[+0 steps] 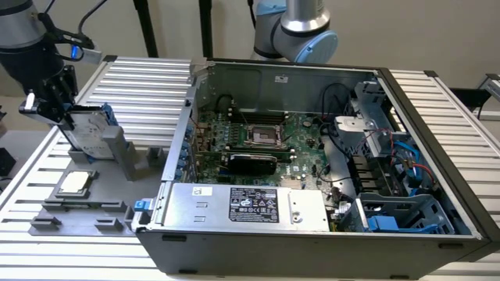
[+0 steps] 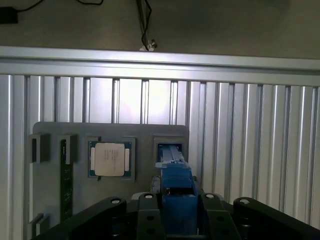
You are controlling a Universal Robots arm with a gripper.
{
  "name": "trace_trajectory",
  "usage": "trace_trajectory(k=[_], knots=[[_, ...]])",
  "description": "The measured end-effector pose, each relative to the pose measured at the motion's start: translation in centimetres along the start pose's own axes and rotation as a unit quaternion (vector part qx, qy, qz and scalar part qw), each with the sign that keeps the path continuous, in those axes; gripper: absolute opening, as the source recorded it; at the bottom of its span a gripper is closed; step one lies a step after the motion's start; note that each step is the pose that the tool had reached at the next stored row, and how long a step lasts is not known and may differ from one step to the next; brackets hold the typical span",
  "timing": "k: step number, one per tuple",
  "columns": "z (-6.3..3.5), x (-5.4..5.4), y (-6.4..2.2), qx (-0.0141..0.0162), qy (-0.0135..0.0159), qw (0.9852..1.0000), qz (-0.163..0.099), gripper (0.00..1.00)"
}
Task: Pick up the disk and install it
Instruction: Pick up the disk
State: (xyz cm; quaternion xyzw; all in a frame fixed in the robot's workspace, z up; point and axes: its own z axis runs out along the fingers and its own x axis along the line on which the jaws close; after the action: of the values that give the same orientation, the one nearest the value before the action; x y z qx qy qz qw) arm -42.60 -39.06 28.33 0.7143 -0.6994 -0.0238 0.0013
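The disk is a silver-grey drive with a white label and blue rails. It stands nearly upright at the exterior view's left, over the grey upright holder. My gripper is shut on its upper end, a black finger on each side. In the wrist view the blue rail of the disk runs out from my gripper down towards the holder's slot. I cannot tell whether the disk's lower end is clear of that slot.
A grey fixture plate under the holder carries a small square silver chip. The open computer case lies to the exterior view's right, with a silver power supply and a blue drive cage. The arm's base stands behind it.
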Motion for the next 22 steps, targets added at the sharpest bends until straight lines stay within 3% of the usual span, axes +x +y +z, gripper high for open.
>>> trace_trajectory(k=[12, 22], knots=[[-0.23, 0.0, 0.0, 0.0001, -0.0002, 1.0, 0.0, 0.33], [-4.52, -0.1, -0.18, 0.0, -0.0002, 1.0, 0.0, 0.33]])
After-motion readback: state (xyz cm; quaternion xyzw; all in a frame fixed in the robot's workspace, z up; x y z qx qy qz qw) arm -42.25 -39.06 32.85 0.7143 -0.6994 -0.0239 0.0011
